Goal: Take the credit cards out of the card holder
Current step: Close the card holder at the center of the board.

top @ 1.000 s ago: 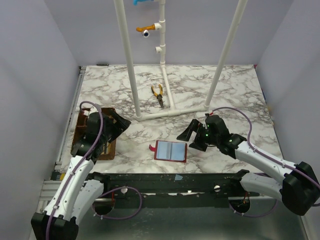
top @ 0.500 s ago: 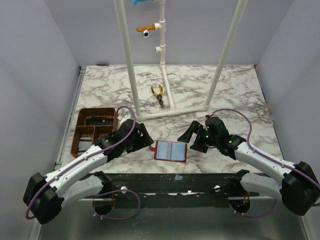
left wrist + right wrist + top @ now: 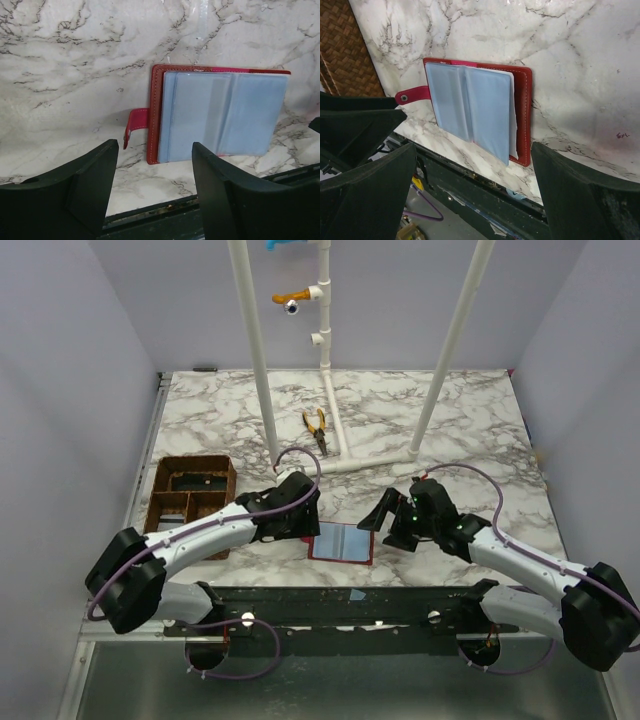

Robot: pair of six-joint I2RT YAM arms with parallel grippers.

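Observation:
The red card holder (image 3: 342, 543) lies open and flat near the table's front edge, its pale blue inner sleeves (image 3: 220, 117) facing up and a red snap tab (image 3: 135, 125) sticking out on its left. No credit card shows apart from the sleeves. My left gripper (image 3: 306, 527) hovers at the holder's left edge, open, with the red snap tab and the holder's near left corner showing between its fingers (image 3: 155, 147). On the other side of the holder (image 3: 475, 110), my right gripper (image 3: 384, 524) is wide open and holds nothing (image 3: 472, 147).
A brown compartment tray (image 3: 190, 495) stands at the left. Yellow-handled pliers (image 3: 317, 430) lie at the back beside the white pipe frame (image 3: 330, 465). A black rail (image 3: 340, 602) runs along the front edge just below the holder.
My left arm has swung from over the brown tray rightward to the holder's left edge, and its jaws have narrowed somewhat. The right gripper has edged slightly closer to the holder.

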